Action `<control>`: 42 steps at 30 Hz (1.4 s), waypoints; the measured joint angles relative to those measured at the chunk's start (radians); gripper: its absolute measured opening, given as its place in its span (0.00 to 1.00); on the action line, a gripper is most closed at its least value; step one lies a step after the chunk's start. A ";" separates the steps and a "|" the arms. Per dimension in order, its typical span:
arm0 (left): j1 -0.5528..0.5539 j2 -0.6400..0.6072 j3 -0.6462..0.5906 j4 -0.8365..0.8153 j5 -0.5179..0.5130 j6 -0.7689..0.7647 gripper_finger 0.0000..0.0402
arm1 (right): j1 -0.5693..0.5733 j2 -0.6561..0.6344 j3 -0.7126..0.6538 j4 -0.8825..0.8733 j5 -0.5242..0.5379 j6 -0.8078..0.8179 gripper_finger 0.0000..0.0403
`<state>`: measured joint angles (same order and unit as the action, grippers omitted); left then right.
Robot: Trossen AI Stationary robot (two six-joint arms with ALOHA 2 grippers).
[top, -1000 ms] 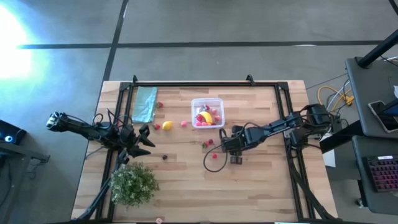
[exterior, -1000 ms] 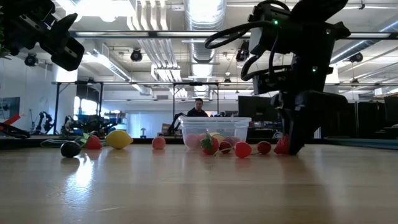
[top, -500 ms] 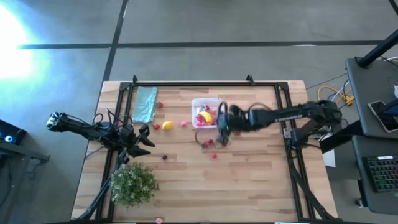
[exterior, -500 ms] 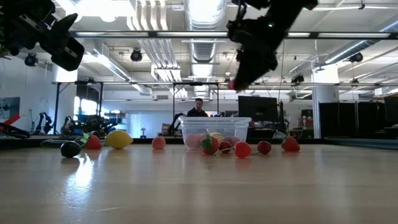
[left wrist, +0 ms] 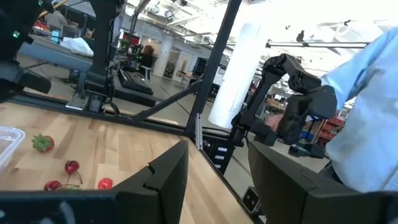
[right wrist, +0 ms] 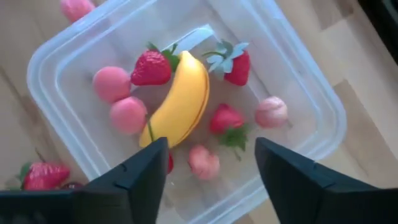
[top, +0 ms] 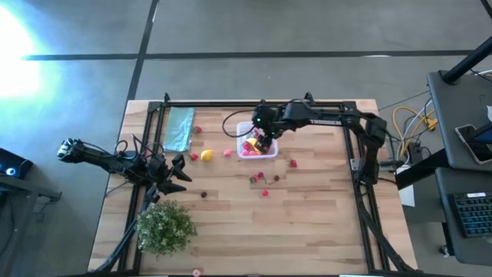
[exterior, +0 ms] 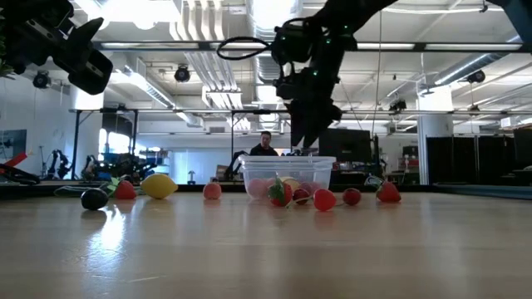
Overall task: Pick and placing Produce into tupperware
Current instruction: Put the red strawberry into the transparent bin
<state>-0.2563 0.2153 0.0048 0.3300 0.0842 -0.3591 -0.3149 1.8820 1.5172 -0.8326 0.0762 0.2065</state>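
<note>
The clear tupperware point(top: 240, 127) stands at the table's far middle. It holds a yellow banana point(right wrist: 180, 102), strawberries and pink pieces. My right gripper point(right wrist: 211, 149) hangs open just above it, pointing down, with nothing between its fingers; the low view shows this gripper point(exterior: 306, 141) clear of the rim. Loose produce lies on the wood: a lemon point(top: 206, 155), a pink piece point(top: 227, 152), a dark piece point(top: 204, 194), cherries point(top: 257, 178) and strawberries. My left gripper point(top: 181, 171) waits open at the table's left side.
A green leafy bush point(top: 165, 227) stands at the near left corner. A teal cloth point(top: 179, 128) lies at the far left. A black frame rail point(top: 254, 104) runs along the far edge. A person's pale blue sleeve point(left wrist: 367, 124) shows beyond the table.
My right gripper has risen from the table right of the middle. It has swung toward the far edge and the left until it hangs over the tupperware. Half a second ago a small red piece showed at its fingertips; none shows there now.
</note>
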 joint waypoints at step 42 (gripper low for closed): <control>0.000 0.000 0.000 0.001 -0.003 0.000 0.39 | 0.151 -0.441 -0.805 0.305 -0.005 -0.068 0.63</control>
<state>-0.2565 0.2153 0.0048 0.3310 0.0811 -0.3590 -0.1635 1.4409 0.7120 -0.5280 0.0712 0.1383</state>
